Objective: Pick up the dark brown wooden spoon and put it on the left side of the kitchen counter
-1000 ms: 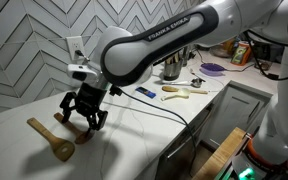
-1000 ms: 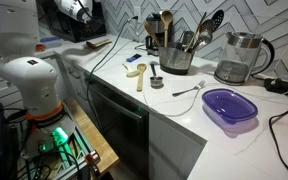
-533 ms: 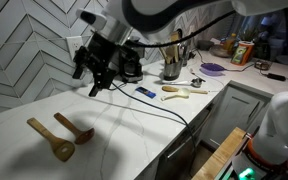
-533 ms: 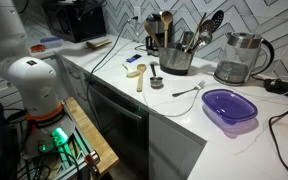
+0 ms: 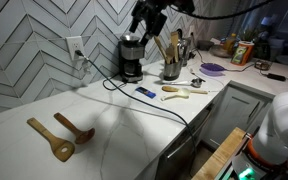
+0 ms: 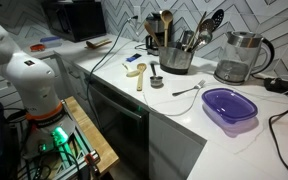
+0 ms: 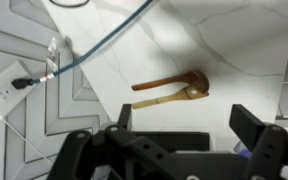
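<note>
The claw [image 7: 184, 122] is showing matte black, blocky fingers [image 7: 247, 122], while behind it the rounded base [image 6: 34, 85] is gleaming white.

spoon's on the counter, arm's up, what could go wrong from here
The spoon lies beside the spatula, perhaps touching it; a re-grasp might drag both. The open gripper hangs near the coffee maker and utensil pot; a descent could knock them. The cable crossing the counter may snag.
</note>
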`<action>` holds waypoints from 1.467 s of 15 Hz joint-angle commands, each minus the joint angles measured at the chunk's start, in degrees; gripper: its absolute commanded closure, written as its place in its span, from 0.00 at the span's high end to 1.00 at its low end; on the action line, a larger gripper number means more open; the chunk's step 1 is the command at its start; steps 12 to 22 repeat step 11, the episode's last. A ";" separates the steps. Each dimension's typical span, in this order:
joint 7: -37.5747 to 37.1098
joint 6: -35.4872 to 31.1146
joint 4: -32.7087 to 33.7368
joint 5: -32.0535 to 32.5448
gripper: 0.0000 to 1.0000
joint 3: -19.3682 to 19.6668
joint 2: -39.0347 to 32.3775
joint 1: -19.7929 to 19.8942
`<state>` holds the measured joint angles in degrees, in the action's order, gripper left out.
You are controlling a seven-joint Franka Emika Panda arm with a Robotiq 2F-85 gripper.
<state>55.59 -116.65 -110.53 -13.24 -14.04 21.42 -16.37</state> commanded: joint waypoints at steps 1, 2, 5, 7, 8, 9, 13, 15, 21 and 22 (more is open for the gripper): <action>-5.40 11.34 -3.13 2.59 1.00 4.92 8.47 1.09; -5.24 14.61 -3.43 1.91 1.00 6.78 10.05 1.10; -3.49 17.05 -0.92 1.03 1.00 8.60 8.89 0.42; -3.11 17.88 -0.78 0.93 1.00 9.67 9.92 0.54; -3.11 17.82 -0.72 0.93 1.00 9.53 9.73 0.46; -3.14 17.69 -0.72 0.94 1.00 9.22 9.33 0.38; -3.20 17.47 -0.66 0.95 1.00 8.75 8.59 0.27; -3.20 17.47 -0.66 0.95 1.00 8.75 8.59 0.27; -3.20 17.47 -0.66 0.95 1.00 8.75 8.59 0.27; -3.20 17.47 -0.66 0.95 1.00 8.75 8.59 0.27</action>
